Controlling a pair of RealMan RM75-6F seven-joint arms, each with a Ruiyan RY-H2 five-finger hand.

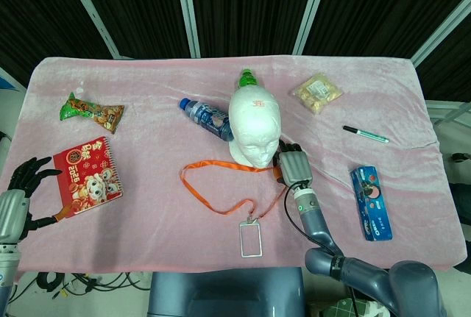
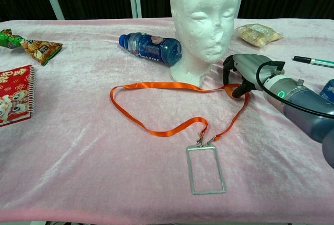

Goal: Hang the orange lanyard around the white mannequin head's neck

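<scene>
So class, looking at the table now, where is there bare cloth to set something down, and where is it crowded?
Bare cloth lies between the red notebook and the orange lanyard, and along the front edge left of the badge holder. It is crowded around the mannequin head: bottle, lanyard and right hand.

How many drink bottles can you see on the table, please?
2: a blue bottle lying on its side left of the mannequin head, and a green-capped bottle behind the head, mostly hidden.

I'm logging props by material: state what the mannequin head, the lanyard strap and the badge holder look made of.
Mannequin head: likely foam, matte white with a pitted, chipped surface. Orange lanyard strap: flat woven-looking ribbon lying limp in loops. Badge holder: a thin silvery frame around a clear window, metal or plastic; can't tell which.
</scene>
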